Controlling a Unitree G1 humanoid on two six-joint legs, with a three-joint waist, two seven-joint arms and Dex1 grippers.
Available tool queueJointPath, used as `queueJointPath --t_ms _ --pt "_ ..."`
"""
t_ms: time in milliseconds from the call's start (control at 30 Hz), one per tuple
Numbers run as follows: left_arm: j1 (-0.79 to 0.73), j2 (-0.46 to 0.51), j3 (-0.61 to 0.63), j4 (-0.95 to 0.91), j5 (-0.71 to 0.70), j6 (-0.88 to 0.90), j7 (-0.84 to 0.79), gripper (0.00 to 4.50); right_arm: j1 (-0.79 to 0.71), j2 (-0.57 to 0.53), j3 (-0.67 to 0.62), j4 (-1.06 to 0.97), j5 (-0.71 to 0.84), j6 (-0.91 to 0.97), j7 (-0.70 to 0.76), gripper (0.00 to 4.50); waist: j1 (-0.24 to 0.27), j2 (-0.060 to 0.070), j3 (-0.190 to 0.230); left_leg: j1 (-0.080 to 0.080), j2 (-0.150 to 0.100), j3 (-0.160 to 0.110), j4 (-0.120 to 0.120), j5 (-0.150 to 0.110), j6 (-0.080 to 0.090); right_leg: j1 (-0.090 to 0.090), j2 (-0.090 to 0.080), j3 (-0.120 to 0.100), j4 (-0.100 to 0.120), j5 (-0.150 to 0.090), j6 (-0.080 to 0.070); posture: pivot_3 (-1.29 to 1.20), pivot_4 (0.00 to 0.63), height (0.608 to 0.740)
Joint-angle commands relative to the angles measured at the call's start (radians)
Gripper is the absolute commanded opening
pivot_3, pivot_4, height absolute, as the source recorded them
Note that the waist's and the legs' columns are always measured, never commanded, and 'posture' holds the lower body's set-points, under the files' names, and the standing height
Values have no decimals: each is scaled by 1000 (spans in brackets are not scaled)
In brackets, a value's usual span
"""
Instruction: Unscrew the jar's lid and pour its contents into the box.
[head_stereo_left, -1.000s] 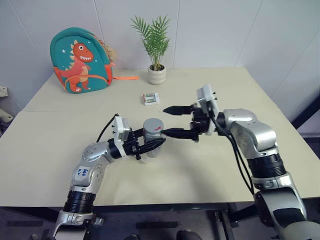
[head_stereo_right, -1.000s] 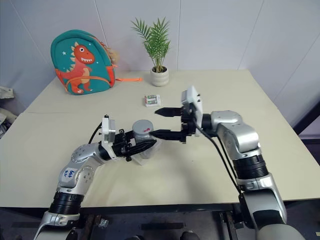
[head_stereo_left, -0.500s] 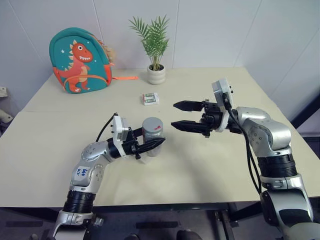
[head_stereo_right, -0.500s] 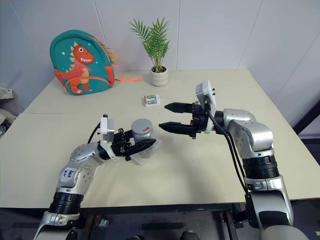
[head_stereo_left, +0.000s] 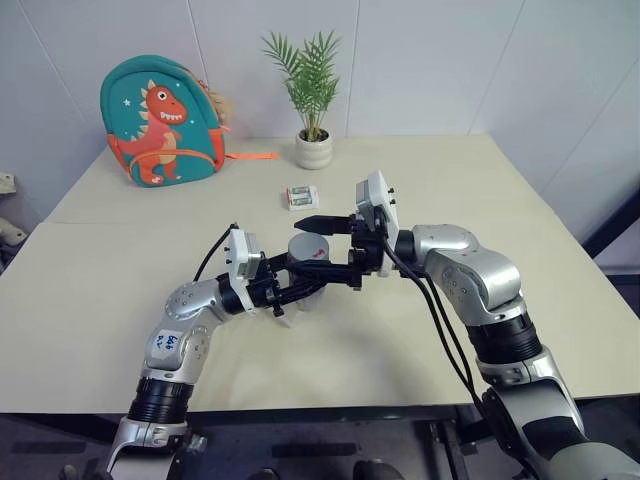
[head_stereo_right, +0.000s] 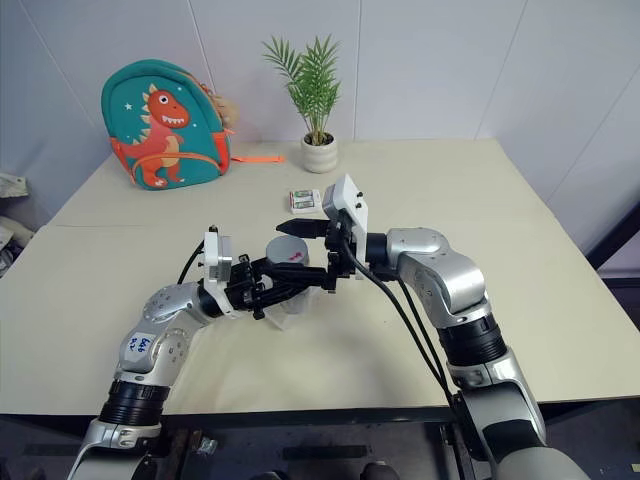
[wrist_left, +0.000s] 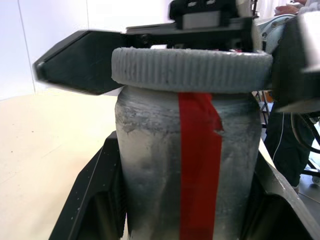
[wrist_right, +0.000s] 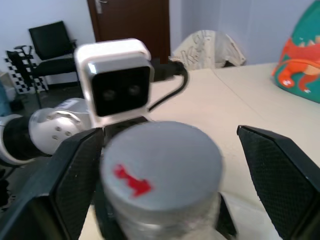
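The grey jar (head_stereo_left: 304, 278) stands upright above the table, and my left gripper (head_stereo_left: 303, 288) is shut on its body. A strip of red tape runs down the jar (wrist_left: 192, 170) in the left wrist view. The ribbed grey lid (head_stereo_left: 308, 246) with a red mark sits on top. My right gripper (head_stereo_left: 306, 252) is open, one finger on each side of the lid (wrist_right: 161, 162) with a gap to it. The contents are hidden inside the jar. The clear box (head_stereo_left: 298, 305) lies on the table just under the jar, mostly hidden.
A small white-and-green packet (head_stereo_left: 302, 197) lies behind the jar. A potted plant (head_stereo_left: 313, 148) and a teal dinosaur backpack (head_stereo_left: 160, 122) stand at the back of the table (head_stereo_left: 90, 300). A wall runs behind the table.
My open right gripper has swung left from beside the jar and now straddles the lid. The left gripper and the jar have stayed put.
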Motion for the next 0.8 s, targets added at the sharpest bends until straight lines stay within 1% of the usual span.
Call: queueJointPath --t_ms 33,133,467,800 --pt "-13 -6 2 -31 -16 -11 -4 2198 -36 2 -37 11 -1 -30 -7 4461 0 0 0 0 0 0 0 0 0 0 0 0 0 0 0 0 150 740" --pt "-9 -8 1 -32 -16 -12 -1 2198 -41 -10 -54 26 3 -35 -2 4461 0 0 0 0 0 0 0 0 0 0 0 0 0 0 0 0 150 740" --pt "-3 -7 3 -38 -20 -9 2 2198 -22 -159 -115 82 24 -58 103 4461 1 0 0 0 0 0 0 0 0 0 0 0 0 0 0 0 150 740" --pt "-3 -10 6 -40 -19 -8 0 2198 -8 -223 -172 115 52 -24 138 4461 1 0 0 0 0 1 0 0 0 0 0 1 0 0 0 0 150 740"
